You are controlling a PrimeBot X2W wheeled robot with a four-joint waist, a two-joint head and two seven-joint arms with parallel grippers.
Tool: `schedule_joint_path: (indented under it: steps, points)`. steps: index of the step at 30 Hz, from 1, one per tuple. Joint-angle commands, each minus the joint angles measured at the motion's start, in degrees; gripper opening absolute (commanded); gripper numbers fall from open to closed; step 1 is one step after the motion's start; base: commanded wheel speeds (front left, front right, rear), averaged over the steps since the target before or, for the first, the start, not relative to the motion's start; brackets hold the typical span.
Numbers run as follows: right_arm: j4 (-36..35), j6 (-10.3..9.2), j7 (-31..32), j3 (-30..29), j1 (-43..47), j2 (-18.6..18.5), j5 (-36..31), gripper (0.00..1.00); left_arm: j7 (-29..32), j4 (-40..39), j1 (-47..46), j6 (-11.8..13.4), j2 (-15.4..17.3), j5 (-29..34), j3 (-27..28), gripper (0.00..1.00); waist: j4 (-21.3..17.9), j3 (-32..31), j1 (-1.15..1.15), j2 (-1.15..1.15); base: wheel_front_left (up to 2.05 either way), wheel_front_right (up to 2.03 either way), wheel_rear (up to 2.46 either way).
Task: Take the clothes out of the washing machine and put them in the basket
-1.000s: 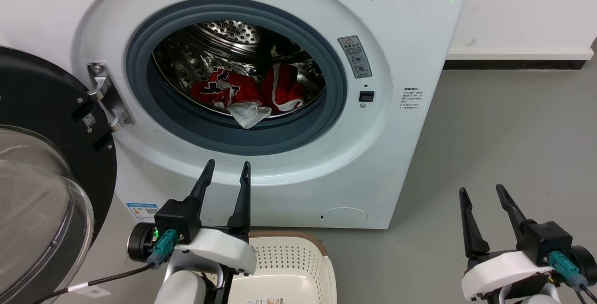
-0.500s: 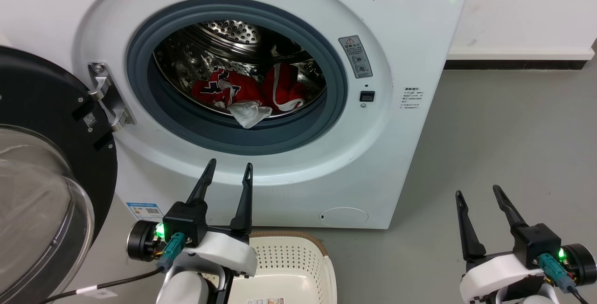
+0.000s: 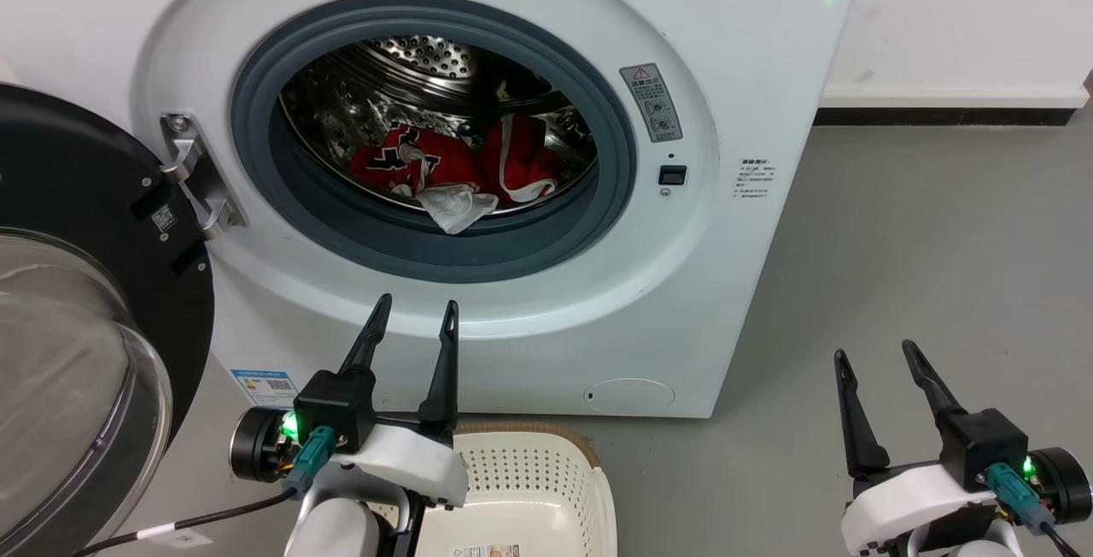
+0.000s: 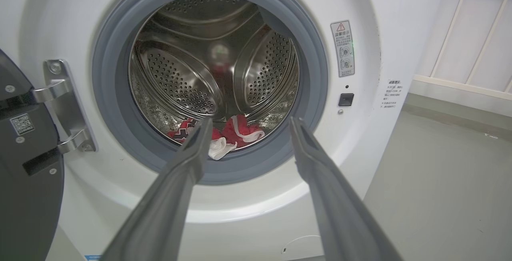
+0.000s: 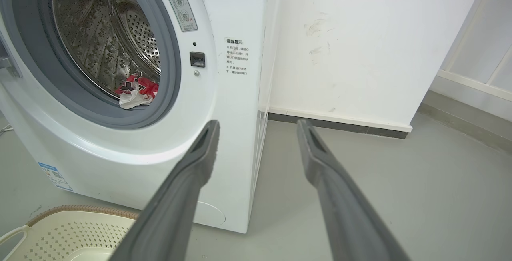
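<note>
Probably light and limp, the clothes (image 3: 461, 172) lie bunched at six o'clock in the washing machine (image 3: 726, 284), best pinched at a raised fold; left gripper (image 3: 417, 302) and right gripper (image 3: 875, 349) both gape empty.

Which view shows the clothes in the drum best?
Head view: the clothes lie unobstructed in the drum, lettering visible. Left wrist view has them partly behind a finger; right wrist view shows a small part.
</note>
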Motion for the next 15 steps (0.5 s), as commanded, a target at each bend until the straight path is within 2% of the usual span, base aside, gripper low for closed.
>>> schedule_joint_path:
  steps: [1,8,15]
  points:
    - [0.1,-0.02,-0.2,-0.1,-0.7,-0.1,0.1,1.0,-0.2,0.0,-0.4,0.1,0.1,-0.2,0.1,1.0,0.0,0.1,0.0,0.0,0.0,0.0,0.0]
    - [-0.7,-0.02,-0.2,-0.2,-1.0,-0.1,0.2,1.0,-0.2,-0.2,-1.6,0.1,0.1,-0.5,0.5,1.0,0.3,1.1,0.0,0.0,0.0,0.0,0.0]
    - [-2.7,-0.02,-0.1,0.4,-2.8,-0.1,0.5,1.0,-0.2,2.0,-7.0,0.3,0.1,-0.5,0.6,1.0,-0.3,5.0,0.0,0.0,0.0,0.0,0.0]
